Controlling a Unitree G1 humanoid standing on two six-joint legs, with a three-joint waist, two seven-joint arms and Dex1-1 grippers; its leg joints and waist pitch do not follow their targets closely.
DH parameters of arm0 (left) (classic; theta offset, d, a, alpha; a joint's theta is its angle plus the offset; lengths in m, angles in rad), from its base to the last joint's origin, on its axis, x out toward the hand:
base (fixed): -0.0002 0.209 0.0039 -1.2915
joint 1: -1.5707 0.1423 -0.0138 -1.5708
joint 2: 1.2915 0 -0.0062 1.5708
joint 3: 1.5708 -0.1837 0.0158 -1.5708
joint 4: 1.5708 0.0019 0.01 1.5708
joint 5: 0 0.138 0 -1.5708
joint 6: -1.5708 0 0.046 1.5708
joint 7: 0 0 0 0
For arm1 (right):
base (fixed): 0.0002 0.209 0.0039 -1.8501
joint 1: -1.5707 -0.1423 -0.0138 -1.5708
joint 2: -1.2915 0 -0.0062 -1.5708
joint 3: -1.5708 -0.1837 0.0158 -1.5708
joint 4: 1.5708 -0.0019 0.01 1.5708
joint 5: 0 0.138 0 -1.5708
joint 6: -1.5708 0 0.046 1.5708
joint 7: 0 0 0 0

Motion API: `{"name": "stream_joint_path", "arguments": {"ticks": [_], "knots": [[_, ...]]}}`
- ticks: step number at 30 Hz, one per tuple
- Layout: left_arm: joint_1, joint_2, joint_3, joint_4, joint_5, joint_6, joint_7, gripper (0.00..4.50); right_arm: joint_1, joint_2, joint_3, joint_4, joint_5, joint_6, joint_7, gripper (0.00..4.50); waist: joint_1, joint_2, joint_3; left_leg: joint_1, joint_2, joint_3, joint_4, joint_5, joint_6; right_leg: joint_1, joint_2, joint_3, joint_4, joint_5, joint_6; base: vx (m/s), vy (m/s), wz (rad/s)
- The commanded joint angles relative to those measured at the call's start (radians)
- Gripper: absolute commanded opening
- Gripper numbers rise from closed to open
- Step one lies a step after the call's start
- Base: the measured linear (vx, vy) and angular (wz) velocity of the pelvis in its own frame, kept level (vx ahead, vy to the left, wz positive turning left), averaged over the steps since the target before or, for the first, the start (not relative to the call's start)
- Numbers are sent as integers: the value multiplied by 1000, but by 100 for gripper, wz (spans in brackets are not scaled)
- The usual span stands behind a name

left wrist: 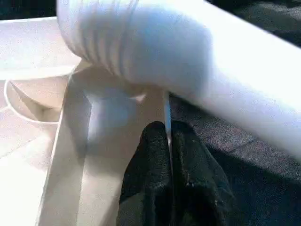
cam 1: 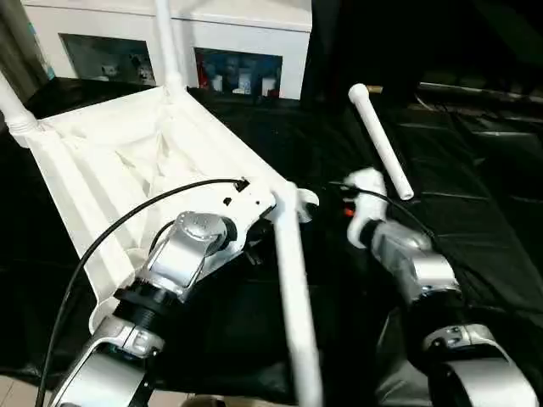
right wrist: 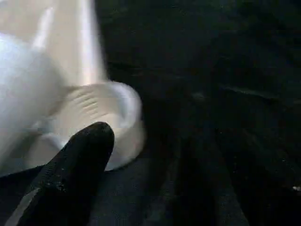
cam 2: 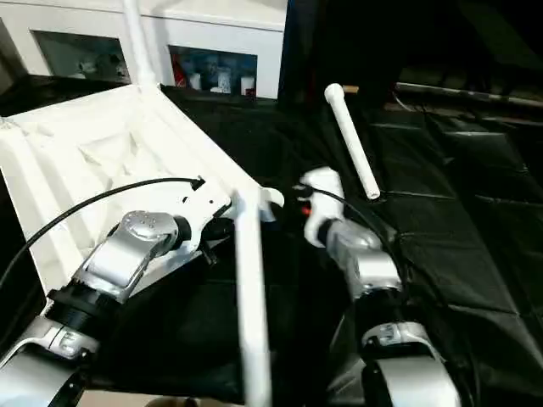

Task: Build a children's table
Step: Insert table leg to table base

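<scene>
The children's table top lies upside down on black cloth, ribbed underside up. Two legs stand in its far corners, one at the back and one at the left. A third leg rises from the near right corner socket and leans toward me. A loose leg lies on the cloth to the right. My left gripper is shut on the top's thin rim beside that socket. My right gripper stands open at the socket, with one finger next to it.
A white cabinet with glass doors stands behind the table top. Black cloth covers the work surface out to the right. A black cable arcs over my left forearm. A strip of light floor shows at the near left.
</scene>
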Motion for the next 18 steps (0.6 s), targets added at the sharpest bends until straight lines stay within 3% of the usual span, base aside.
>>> {"name": "stream_joint_path", "arguments": {"ticks": [1,6,10,12,14,18], "knots": [[7,1,-15,-8,6,-9,-1,0,-30,-11,-29,-10,17,19,-12,386,2,10,-74,27,67,-30,-58,-47,52,61,-95,51,-47,108,-275,0,0,0],[12,3,-19,-12,7,-7,0,0,-29,-4,-46,-66,59,69,3,416,4,9,-76,26,68,-31,-56,-35,66,62,-96,52,-45,120,-277,0,0,0],[19,8,-23,-17,9,-9,-1,0,-18,-1,-39,-161,98,156,44,444,5,8,-76,27,69,-31,-56,-31,72,63,-94,51,-44,124,-273,0,0,0],[21,9,-24,-18,10,-10,-1,0,1,-17,-6,-252,121,272,89,444,5,4,-75,27,68,-31,-56,-29,74,64,-93,50,-44,121,-272,0,0,0],[20,11,-23,-18,10,-10,0,0,24,-45,39,-347,145,405,130,444,8,6,-74,27,69,-33,-57,-15,80,65,-91,50,-43,126,-261,0,0,0],[20,13,-23,-17,10,-10,1,0,53,-69,60,-470,226,574,157,444,10,2,-74,26,69,-33,-56,-23,71,64,-96,52,-46,100,-259,0,0,0]]}}
